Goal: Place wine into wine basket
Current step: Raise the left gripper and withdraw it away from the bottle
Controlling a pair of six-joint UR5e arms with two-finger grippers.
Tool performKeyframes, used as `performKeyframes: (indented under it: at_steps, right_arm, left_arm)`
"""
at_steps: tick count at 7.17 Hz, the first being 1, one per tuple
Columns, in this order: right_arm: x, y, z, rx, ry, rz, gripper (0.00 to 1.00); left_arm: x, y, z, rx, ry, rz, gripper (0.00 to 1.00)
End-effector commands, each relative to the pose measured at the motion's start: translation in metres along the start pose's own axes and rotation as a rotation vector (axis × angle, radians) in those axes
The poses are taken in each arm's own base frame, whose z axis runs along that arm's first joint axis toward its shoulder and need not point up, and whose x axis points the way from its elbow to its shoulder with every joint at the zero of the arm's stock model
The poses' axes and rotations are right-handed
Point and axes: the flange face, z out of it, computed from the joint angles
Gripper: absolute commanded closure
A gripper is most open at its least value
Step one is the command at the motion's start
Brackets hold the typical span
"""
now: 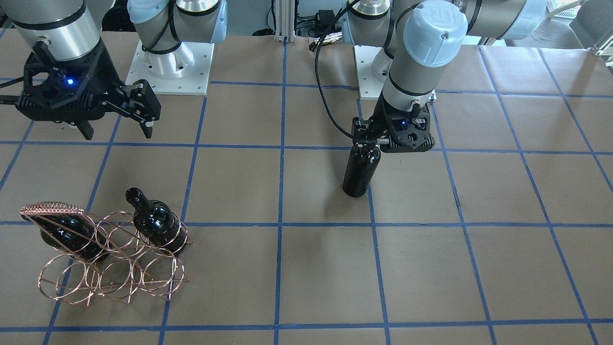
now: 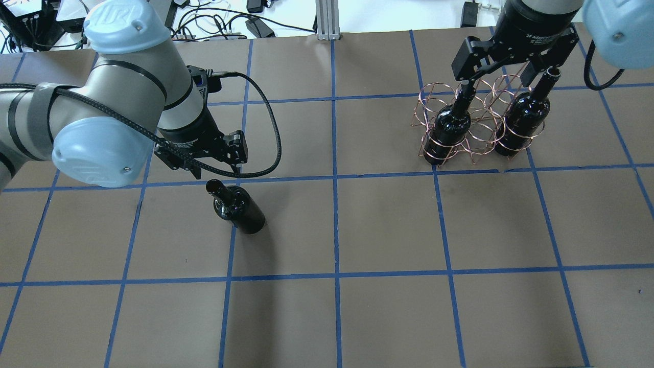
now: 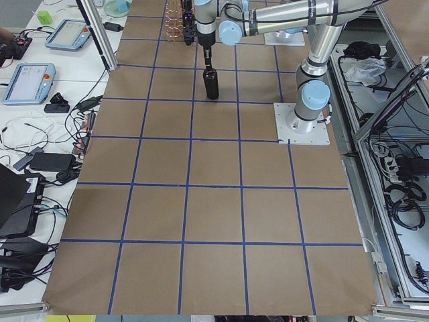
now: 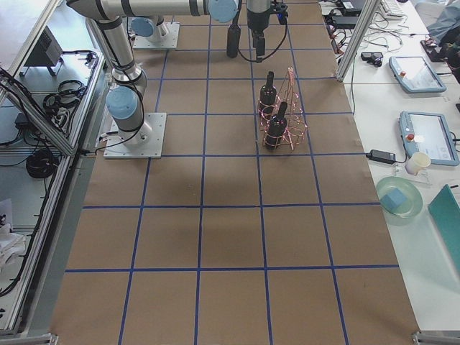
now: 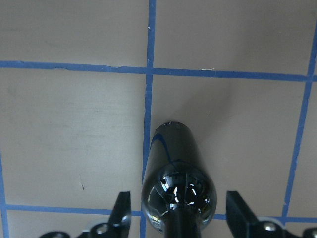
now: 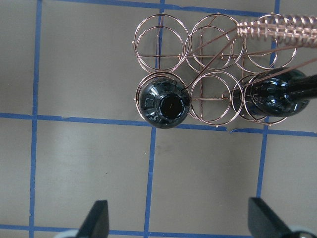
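The copper wire wine basket stands on the table's right side, on the left in the front view, and shows in the right wrist view. It holds two black bottles upright. A third wine bottle stands upright on the table at the left, right of centre in the front view. My left gripper is open, its fingers on either side of the bottle's neck and shoulder. My right gripper is open and empty, above the basket's robot side.
The two white arm base plates sit at the robot's edge of the table. A black cable loops off my left wrist near the bottle. A bench with tablets runs along the table's side opposite the arm bases.
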Motion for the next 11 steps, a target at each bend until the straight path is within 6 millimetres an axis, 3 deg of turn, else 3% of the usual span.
performKeyframes:
  at_steps: [1,2,3,6,7,9,10,11]
  right_arm:
    - [0.0,0.001,0.001,-0.006,-0.002,0.0,0.0]
    - [0.002,0.001,0.001,-0.009,-0.004,0.003,0.0]
    - [0.006,0.0,0.0,-0.005,0.0,0.023,0.0]
    - [0.001,0.012,0.007,-0.105,-0.028,0.018,0.0]
    - [0.0,0.011,0.01,-0.111,-0.031,0.006,0.0]
    - [-0.003,0.008,0.007,-0.081,-0.029,0.014,0.0]
    - [-0.011,0.009,0.006,-0.08,-0.028,0.078,0.0]
    - [-0.045,0.009,0.002,-0.062,-0.049,0.09,0.0]
  left_arm:
    - [-0.033,-0.021,-0.075,0.132,-0.077,-0.014,0.0]
    - [-0.065,-0.033,-0.095,0.161,-0.082,-0.07,0.0]
    - [-0.093,-0.041,-0.105,0.173,-0.09,-0.006,0.0]
    - [-0.173,-0.052,-0.108,0.17,-0.085,-0.074,0.0]
    - [-0.184,-0.051,-0.103,0.159,-0.07,-0.063,0.0]
    - [-0.185,-0.047,-0.08,0.109,-0.074,-0.055,0.0]
    - [-0.187,-0.043,-0.08,0.109,-0.074,-0.058,0.0]
    - [-0.196,-0.042,-0.084,0.119,-0.079,-0.049,0.0]
